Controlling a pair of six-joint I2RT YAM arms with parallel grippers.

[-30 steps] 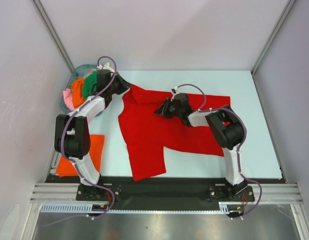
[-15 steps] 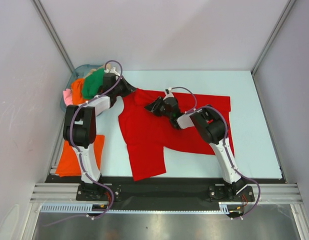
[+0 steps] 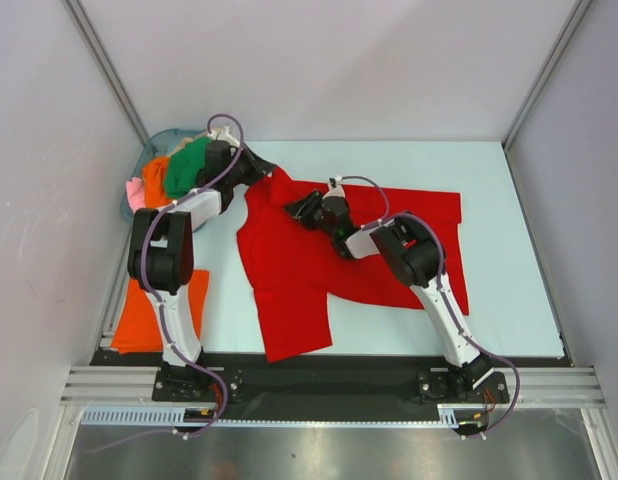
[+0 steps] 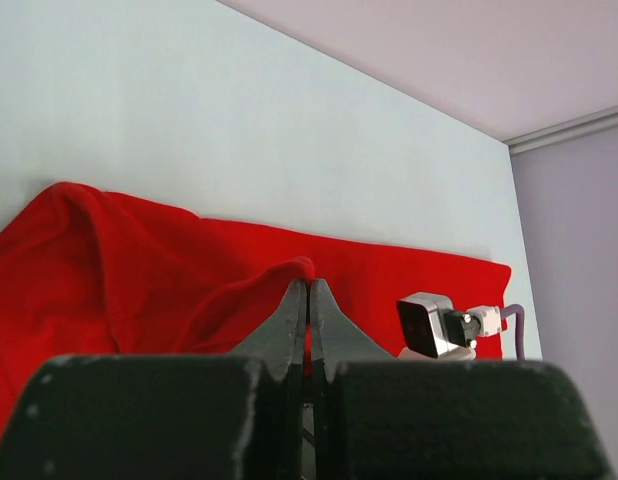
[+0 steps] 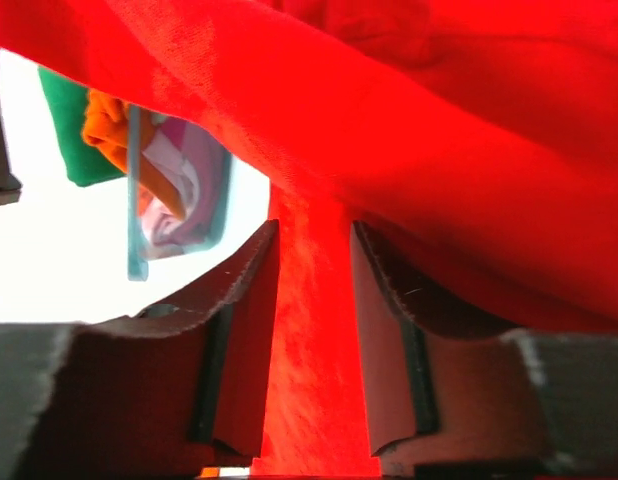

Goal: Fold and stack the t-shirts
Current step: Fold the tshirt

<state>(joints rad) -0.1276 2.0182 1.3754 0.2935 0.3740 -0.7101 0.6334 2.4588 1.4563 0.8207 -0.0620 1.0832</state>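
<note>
An orange shirt (image 3: 134, 325) looks folded at the worktop's (image 3: 509, 200) near left corner; the red shirt (image 3: 319, 270) lies unfolded, the left tool (image 4: 308, 300) pinching it, the right tool (image 5: 314, 250) straddling cloth, grip impossible to tell; other shirts (image 3: 189, 165) wait in the basket (image 3: 126, 207).

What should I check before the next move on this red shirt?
1. Left gripper shut on a fold of the red shirt: ok.
2. Right gripper pinching the cloth between its jaws: cannot tell.
3. Red shirt lying flat all over: not ok, raised and rumpled at the far left end.
4. Folded orange shirt apart from the red one: ok.
</note>
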